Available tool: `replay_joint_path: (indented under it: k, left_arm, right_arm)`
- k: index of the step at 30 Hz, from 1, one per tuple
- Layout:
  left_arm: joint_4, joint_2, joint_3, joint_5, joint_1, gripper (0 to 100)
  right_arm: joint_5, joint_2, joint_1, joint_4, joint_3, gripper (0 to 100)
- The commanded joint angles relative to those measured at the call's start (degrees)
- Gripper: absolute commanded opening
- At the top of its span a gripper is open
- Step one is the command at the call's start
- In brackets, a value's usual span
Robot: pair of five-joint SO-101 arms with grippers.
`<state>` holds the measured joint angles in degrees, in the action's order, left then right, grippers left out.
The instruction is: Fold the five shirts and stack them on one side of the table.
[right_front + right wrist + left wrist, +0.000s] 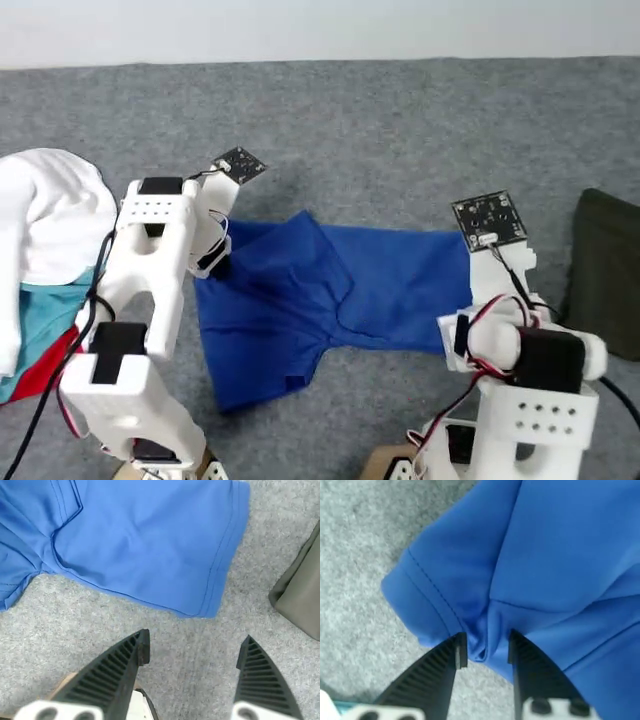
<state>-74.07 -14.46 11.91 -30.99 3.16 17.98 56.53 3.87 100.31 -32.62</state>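
Observation:
A blue shirt lies spread and rumpled across the middle of the grey table, one sleeve pointing toward the front edge. At the shirt's left edge my left gripper is down on the cloth. In the left wrist view a bunched fold of the blue shirt lies between the part-open fingertips of the left gripper. My right gripper stands open over bare table just off the hemmed corner of the blue shirt, with nothing between its fingers.
A heap of white, teal and red shirts lies at the table's left edge. A dark olive garment rests at the right edge, close beside the right gripper. Bare grey table stretches behind the blue shirt.

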Motion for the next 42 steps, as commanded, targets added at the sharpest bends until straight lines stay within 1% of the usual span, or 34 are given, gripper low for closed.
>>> replay_joint_path:
  k: [1,6,10,13,14,17,21,27,34,38,42]
  left_arm:
    - [-0.18,0.0,-3.12,-0.62,-0.44,15]
    - [0.97,-2.73,-3.56,-0.62,-0.44,14]
    - [0.44,-3.6,-3.38,-0.62,-0.44,8]
    - [-2.11,-3.16,-3.56,-0.7,-0.53,2]
    - [-2.99,-3.16,-3.56,-1.41,-0.53,0]
    - [-7.03,-3.16,-3.56,-5.8,-0.18,0]
    - [-12.75,-3.16,-3.56,-9.85,0.09,0]
    - [-18.81,-3.16,-3.65,-18.37,3.08,0]
    - [-19.43,-3.6,-4.7,-24.62,8.0,0]
    - [-18.55,-3.69,-5.32,-25.49,7.91,0]
    - [-15.65,-3.87,-4.79,-25.58,7.82,0]
  right_arm:
    - [-0.53,0.92,0.4,2.24,0.35,27.7]
    - [-0.53,1.19,0.4,2.24,0.35,27.7]
    - [-0.53,1.27,0.4,2.24,0.35,27.7]
    - [-0.53,1.1,0.4,2.24,0.35,27.7]
    - [-0.53,1.1,0.4,2.24,0.35,27.7]
    - [-0.53,1.01,0.4,2.24,0.35,27.7]
    - [-0.53,0.84,0.4,2.24,0.35,27.7]
    - [-0.53,0.84,0.4,2.15,0.35,27.7]
    - [-0.53,0.84,0.31,2.15,0.35,27.7]
    - [-0.53,0.84,0.13,2.15,0.35,27.7]
    - [-0.53,0.84,0.13,2.15,0.26,27.7]
